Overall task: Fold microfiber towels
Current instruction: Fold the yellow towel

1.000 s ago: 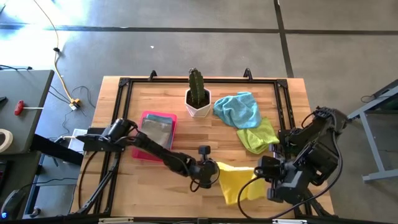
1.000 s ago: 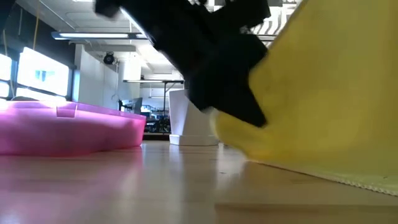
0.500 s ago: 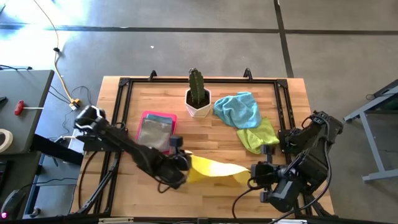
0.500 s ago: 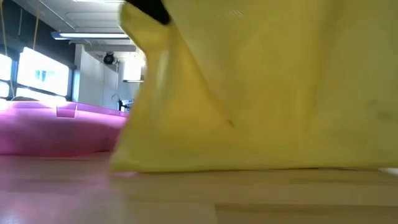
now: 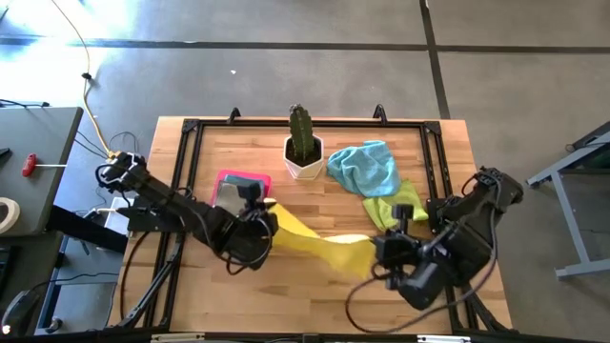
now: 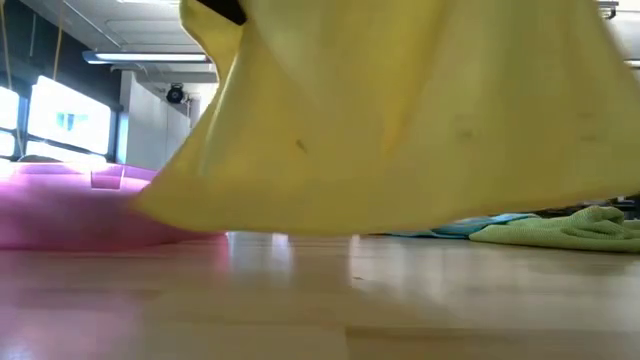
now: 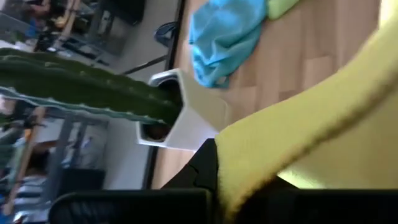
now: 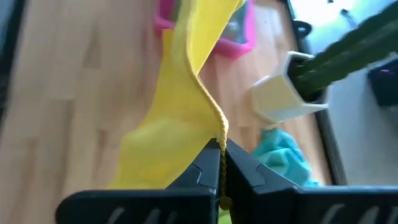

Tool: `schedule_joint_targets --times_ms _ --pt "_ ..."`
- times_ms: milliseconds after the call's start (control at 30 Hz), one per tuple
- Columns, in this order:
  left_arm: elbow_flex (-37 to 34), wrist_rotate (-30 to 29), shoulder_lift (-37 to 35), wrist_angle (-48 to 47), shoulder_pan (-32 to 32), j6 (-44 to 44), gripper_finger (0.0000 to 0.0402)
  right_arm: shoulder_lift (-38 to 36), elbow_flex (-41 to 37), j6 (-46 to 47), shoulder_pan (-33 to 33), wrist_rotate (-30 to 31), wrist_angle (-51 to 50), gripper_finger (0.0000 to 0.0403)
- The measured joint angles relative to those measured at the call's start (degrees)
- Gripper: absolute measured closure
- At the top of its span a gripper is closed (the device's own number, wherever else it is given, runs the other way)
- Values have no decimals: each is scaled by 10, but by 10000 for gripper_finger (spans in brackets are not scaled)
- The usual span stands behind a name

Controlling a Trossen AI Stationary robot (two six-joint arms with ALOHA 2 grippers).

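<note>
A yellow microfiber towel [image 5: 319, 243] hangs stretched between my two grippers over the table's near middle. My left gripper [image 5: 270, 222] is shut on its left end, beside the pink tray [image 5: 227, 178]. My right gripper [image 5: 379, 250] is shut on its right end. In the low view the yellow towel [image 6: 400, 120] hangs with its lower edge above the wood. A grey folded towel [image 5: 236, 197] lies in the tray. A light blue towel [image 5: 365, 167] and a lime green towel [image 5: 396, 205] lie crumpled on the table at the far right. My left gripper holds the yellow towel's left end [image 7: 239, 155], pinched between its two fingers [image 7: 202, 168]; one layer or several, I cannot tell. The fingers slant down from the table's left. The towel runs away from them toward the other gripper, clear of the table. My right gripper pinches the towel's stitched edge [image 8: 219, 134] between its two fingers [image 8: 202, 168], at the towel's right end. It comes slanting down from the table's right side. The cloth leads off toward the tray in a long sagging band, lifted clear.
A cactus in a white pot [image 5: 304, 152] stands at the far middle, close behind the towel. A black frame [image 5: 286, 124] runs round the tabletop. Bare wood [image 5: 305, 295] lies along the near edge under the towel.
My left gripper has risen and gone toward the table's left and far side, up to the tray, carrying the towel's end. The yellow towel, hanging from my right gripper down to the table before, is now drawn out between both grippers and lifted clear. My right gripper has rolled.
</note>
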Motion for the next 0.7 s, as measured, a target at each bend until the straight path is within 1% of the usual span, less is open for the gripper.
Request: schedule_joint_targets --times_ms 67,100,167,233,300,367,500,600,700 --pt "0 -4 0 0 10 8 401 0 0 -5 -17 -4 0 403" --pt "0 -4 0 -1 15 8 401 0 0 2 -26 -20 0 403" --pt "0 2 0 -3 21 7 401 -2 -13 24 -42 -71 2 403" --pt "0 14 0 -6 25 -2 401 -10 -52 39 -49 -112 1 403" --pt "0 30 0 -6 28 -3 401 -26 -108 47 -48 -132 1 403" --pt "0 32 1 -6 31 2 401 -56 -168 62 -46 -137 0 403" --pt "0 -3 1 1 46 44 401 -136 -277 103 -54 -135 1 403" --pt "0 -17 1 26 70 83 401 -205 -329 124 -71 -129 3 403" --pt "0 -13 1 66 96 126 401 -253 -352 118 -90 -104 1 403"
